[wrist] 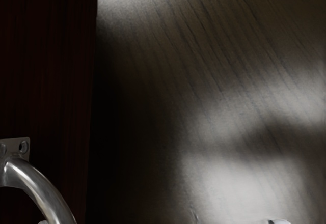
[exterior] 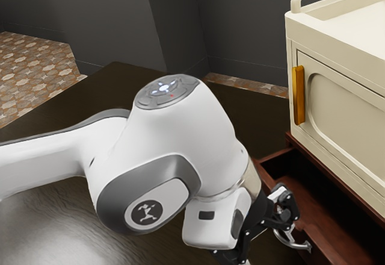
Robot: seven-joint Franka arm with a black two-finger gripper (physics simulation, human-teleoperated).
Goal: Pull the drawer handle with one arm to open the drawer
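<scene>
Seeing patterned floor tiles [exterior: 36, 72] well apart from the drawer [exterior: 322, 229], toward the exterior view's left, then glossy dark wood table [exterior: 108, 102] beside the drawer, grey walls [exterior: 96, 18] beyond. Spotting a round emblem [exterior: 145, 212] on the white arm [exterior: 180, 138], near the drawer. Spreading gripper [exterior: 269, 241] fingers apart by the silver handle [exterior: 292, 241] on the drawer front. Seeing the drawer standing partly open, under the cream cabinet [exterior: 355, 48].
</scene>
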